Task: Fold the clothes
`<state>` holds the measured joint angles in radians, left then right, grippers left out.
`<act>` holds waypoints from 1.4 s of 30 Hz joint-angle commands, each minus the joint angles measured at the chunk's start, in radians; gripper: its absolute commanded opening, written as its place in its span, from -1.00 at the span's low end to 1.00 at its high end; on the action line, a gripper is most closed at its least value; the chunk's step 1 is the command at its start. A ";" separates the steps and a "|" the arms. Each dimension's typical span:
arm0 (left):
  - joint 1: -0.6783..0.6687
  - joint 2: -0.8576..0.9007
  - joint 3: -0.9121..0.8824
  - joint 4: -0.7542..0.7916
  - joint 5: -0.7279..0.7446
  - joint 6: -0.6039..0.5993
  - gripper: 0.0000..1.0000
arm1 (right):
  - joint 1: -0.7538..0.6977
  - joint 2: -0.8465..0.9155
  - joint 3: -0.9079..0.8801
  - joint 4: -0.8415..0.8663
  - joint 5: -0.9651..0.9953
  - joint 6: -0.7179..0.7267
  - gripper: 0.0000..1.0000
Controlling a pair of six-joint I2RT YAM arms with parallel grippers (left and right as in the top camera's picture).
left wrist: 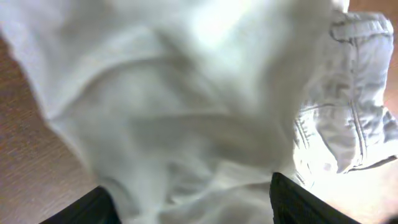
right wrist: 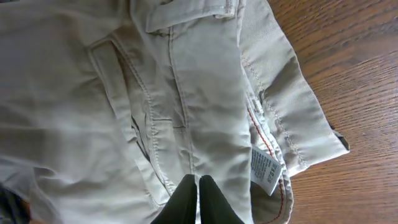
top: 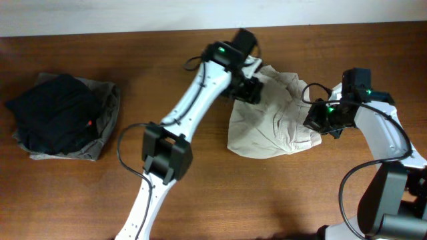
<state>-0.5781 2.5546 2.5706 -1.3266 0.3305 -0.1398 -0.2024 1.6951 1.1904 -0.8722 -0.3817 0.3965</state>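
Observation:
A pair of beige trousers (top: 273,127) lies crumpled on the wooden table, right of centre. My left gripper (top: 248,90) is at the garment's far left edge. In the left wrist view its fingers (left wrist: 189,208) stand wide apart with blurred beige cloth (left wrist: 186,112) between and ahead of them. My right gripper (top: 319,122) is at the garment's right edge. In the right wrist view its fingers (right wrist: 199,183) are pinched together on a fold of the trousers (right wrist: 93,93) by the waistband, near a white label (right wrist: 266,169).
A stack of dark folded clothes (top: 53,110) rests on a grey garment (top: 107,123) at the left of the table. Bare wood (top: 267,193) lies in front of the trousers. The table's far edge meets a white wall (top: 100,17).

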 commanded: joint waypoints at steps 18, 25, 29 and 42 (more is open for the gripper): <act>0.003 0.196 0.014 0.003 0.438 -0.011 0.98 | -0.008 0.000 -0.010 -0.003 0.013 -0.026 -0.83; -0.031 0.246 0.014 0.044 0.460 -0.050 0.61 | -0.008 0.000 -0.010 -0.004 0.012 -0.026 -0.83; -0.033 0.247 0.015 0.045 0.460 -0.049 -0.67 | -0.008 0.000 -0.010 -0.010 0.012 -0.026 -0.83; 0.224 0.154 0.195 -0.109 0.582 0.000 -0.99 | -0.008 -0.004 -0.008 -0.030 0.009 -0.060 -0.85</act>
<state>-0.4767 2.7758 2.6694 -1.4227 0.8440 -0.1722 -0.2024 1.6951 1.1904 -0.8974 -0.3817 0.3588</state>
